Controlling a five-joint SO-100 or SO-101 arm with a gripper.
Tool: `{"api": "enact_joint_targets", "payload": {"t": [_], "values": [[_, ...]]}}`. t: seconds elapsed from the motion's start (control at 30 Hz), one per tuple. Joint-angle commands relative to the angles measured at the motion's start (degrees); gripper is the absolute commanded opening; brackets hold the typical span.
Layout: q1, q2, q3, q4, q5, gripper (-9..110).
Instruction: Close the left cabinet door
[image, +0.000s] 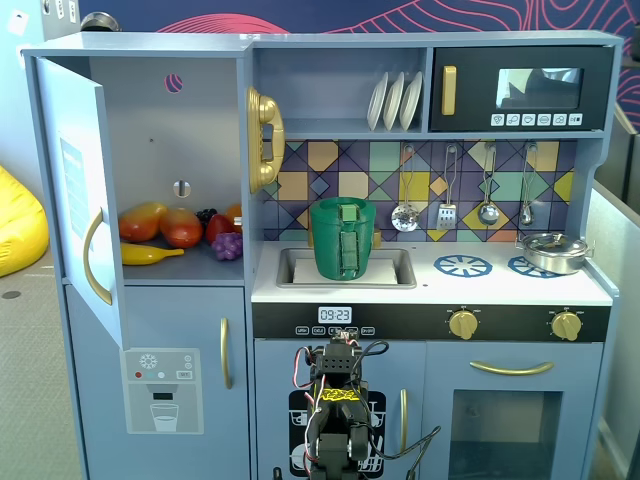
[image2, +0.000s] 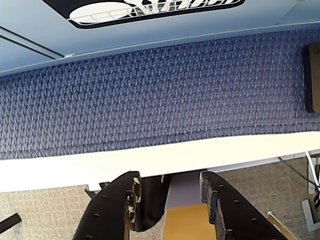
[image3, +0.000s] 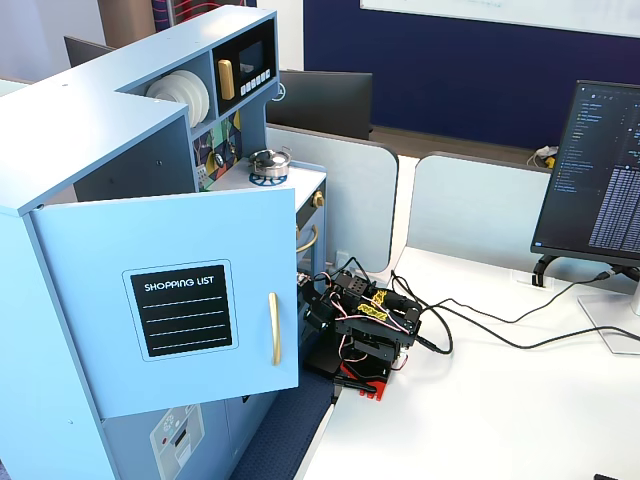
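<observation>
The left cabinet door (image: 85, 190) stands swung wide open at the upper left of the toy kitchen, with its curved gold handle (image: 93, 258) facing out. In a fixed view from the side, the door (image3: 100, 250) shows its black "SHOPPING LIST" panel (image3: 182, 310) and handle (image3: 274, 328). The arm (image: 340, 400) sits folded low in front of the kitchen's middle, well right of and below the door. In the wrist view my gripper (image2: 169, 182) is open and empty, pointing down at blue carpet and the white table edge (image2: 150, 160).
Toy fruit (image: 175, 230) lies on the shelf inside the open cabinet. A gold phone (image: 265, 138) hangs beside it, and a green pot (image: 345, 238) sits in the sink. Below is the dispenser door (image: 163, 390). A monitor (image3: 605, 170) and cables (image3: 480, 320) are on the desk.
</observation>
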Motion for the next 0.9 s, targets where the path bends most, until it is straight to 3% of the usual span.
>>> {"api": "enact_joint_targets", "payload": {"t": [0.0, 0.37, 0.47, 0.73, 0.87], "values": [[2.11, -0.09, -0.35, 10.55, 2.20, 0], [-0.18, -0.09, -0.35, 10.55, -0.18, 0], [-4.92, -0.26, -0.53, 8.44, -5.19, 0], [-47.29, -0.62, -9.67, -16.61, -7.29, 0], [-70.14, -4.75, -11.07, -40.17, -13.45, 0]]}}
